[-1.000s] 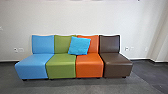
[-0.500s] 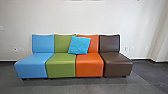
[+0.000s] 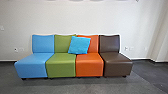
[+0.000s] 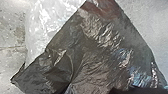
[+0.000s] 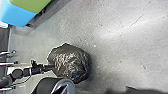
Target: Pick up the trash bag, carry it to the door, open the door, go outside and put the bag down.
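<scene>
Gripping one opaque trash bag (image 5: pixel 70 62) with left gripper (image 5: pixel 50 67); cannot tell right gripper's state; facing four seats (image 3: pixel 61 66), one cushion (image 3: pixel 79 45).

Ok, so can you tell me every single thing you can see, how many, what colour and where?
seats: four, blue, green, orange and brown, in a row by the wall
pillow: one, bright blue, leaning where the green and orange backs meet
wall: pale, behind the seats
wall plates: at least two, whitish, low on the wall, one each side
floor: grey, under everything
trash bag: one, dark and shiny, above or on the floor, I can't tell which
plastic: one patch, whitish, beyond the bag
robot arm: one, black, its end at the bag
</scene>
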Motion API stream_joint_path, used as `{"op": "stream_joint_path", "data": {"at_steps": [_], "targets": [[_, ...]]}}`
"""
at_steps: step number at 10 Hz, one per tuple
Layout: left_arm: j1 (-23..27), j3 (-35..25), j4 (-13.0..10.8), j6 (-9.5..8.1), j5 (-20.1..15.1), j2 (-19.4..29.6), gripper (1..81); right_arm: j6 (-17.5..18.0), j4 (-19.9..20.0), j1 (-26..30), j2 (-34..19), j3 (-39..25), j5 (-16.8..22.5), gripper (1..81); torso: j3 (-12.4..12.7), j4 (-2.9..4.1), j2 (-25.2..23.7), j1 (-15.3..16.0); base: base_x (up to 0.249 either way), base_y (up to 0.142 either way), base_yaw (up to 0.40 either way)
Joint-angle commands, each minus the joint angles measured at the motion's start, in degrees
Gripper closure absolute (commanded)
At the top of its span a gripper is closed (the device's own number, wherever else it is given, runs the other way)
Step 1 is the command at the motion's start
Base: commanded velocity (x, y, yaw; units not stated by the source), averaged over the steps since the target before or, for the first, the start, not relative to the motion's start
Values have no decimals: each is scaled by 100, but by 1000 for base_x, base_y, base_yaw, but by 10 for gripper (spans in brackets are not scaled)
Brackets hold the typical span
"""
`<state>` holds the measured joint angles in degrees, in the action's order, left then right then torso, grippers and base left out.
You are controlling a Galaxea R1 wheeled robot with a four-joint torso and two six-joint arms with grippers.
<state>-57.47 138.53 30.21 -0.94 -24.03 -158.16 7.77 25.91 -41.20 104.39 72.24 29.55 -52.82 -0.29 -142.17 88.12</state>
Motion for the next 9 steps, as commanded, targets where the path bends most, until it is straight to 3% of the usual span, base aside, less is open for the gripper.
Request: {"op": "stream_joint_path", "data": {"at_steps": [1, 2, 3, 5, 8, 9], "targets": [[741, -19, 82, -3, -304, 30, 10, 6, 169, 599, -161, -71, 235, 10, -527, 0, 0, 0, 0, 0, 0], [749, 68, 107, -3, -261, 3, 10, -3, 169, 582, -161, -63, 227, 10, -706, 0, -2, 2, 0, 0, 0], [784, 182, 125, -3, -121, -23, 10, -3, 169, 573, -152, -62, 227, 10, -360, 0, -2, 4, 0, 0, 0], [794, 384, 91, -3, 477, -224, 10, -3, 169, 530, -152, -62, 227, 10, -583, 0, 0, 9, 0, 0, 0], [802, 772, 99, 41, 557, -586, 10, 6, 169, 521, -117, -89, 227, 10, -618, 0, 0, 11, 0, 0, 0], [828, 745, 99, 50, 557, -647, 10, -3, 169, 520, -73, -80, 235, 10, -876, 0, 0, 11, 0, 0, 0]]}}
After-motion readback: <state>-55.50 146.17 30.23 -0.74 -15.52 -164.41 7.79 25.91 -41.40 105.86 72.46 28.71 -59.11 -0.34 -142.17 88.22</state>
